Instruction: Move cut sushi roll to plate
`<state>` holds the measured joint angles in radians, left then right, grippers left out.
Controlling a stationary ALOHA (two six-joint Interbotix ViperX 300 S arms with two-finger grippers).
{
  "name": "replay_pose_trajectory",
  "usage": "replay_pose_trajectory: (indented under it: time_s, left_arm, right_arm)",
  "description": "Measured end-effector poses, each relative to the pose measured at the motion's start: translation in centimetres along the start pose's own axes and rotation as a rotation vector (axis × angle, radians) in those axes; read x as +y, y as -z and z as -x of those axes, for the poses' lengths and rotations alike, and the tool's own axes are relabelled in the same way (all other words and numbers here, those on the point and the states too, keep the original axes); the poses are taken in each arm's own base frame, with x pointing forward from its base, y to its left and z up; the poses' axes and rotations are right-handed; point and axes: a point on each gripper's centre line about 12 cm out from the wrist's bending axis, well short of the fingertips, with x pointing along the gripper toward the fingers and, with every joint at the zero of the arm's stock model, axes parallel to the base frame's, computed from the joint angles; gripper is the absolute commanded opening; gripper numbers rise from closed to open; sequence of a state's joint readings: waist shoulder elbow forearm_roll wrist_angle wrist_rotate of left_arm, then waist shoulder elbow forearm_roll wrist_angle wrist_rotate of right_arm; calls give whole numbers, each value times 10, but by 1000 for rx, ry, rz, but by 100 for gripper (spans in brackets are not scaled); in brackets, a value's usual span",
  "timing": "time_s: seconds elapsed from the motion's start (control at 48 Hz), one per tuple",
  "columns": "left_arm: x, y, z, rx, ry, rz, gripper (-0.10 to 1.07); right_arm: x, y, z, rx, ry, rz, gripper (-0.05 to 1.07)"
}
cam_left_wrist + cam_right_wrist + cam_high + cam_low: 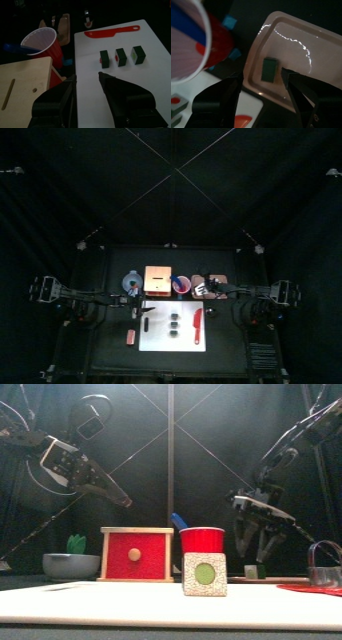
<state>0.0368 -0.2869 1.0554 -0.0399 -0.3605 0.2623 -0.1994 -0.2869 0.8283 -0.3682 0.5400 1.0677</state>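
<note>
Sushi piece (pixel 270 69), one of the cut roll, lies flat on the plate (pixel 314 47) below the right gripper's (pixel 264 82) jaws, which stand spread wide above it, apparently not touching it. Judged: this piece is delivered and released.

Outward from that gripper, the plate's rim sits just below the jaws, with a red cup (pixel 191 40) close beside.

Risks:
- A jaw could catch the piece or the rim on withdrawal, dragging the piece off or tipping the plate.
- A sideways retreat could strike the red cup.

Three remaining pieces (pixel 121 56) stand in a row on the white cutting board (pixel 123 75), just ahead of the left gripper (pixel 88 80), whose jaws are parted and hold nothing. A red knife (pixel 110 33) lies beyond the pieces; a careless reach could knock it or topple them.
</note>
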Motion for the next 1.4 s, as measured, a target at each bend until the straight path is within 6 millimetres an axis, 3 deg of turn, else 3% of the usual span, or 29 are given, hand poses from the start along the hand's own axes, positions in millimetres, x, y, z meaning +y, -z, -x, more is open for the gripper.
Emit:
replay_pose_trajectory:
  time_s: [0.208,0.292,0.438,0.625,0.792,0.979,1.396]
  left_arm:
    - [0,0,0,0,0,0,80]
    - [0,-1,-1,-1,0,0,80]
    - [0,-1,-1,-1,0,0,80]
    - [0,-1,-1,-1,0,0,80]
    - [0,-1,-1,-1,0,0,80]
    - [0,0,-1,0,-1,3,80]
    - [0,2,0,5,-2,7,80]
  right_arm:
    - [62,33,24,23,-138,189,93]
    - [84,36,19,35,-158,237,93]
    - [128,23,5,33,-189,368,93]
    - [163,24,-24,123,-201,547,92]
    - [170,21,-46,162,-187,625,92]
    - [159,9,-63,165,-144,616,92]
    - [152,16,-69,191,-135,608,92]
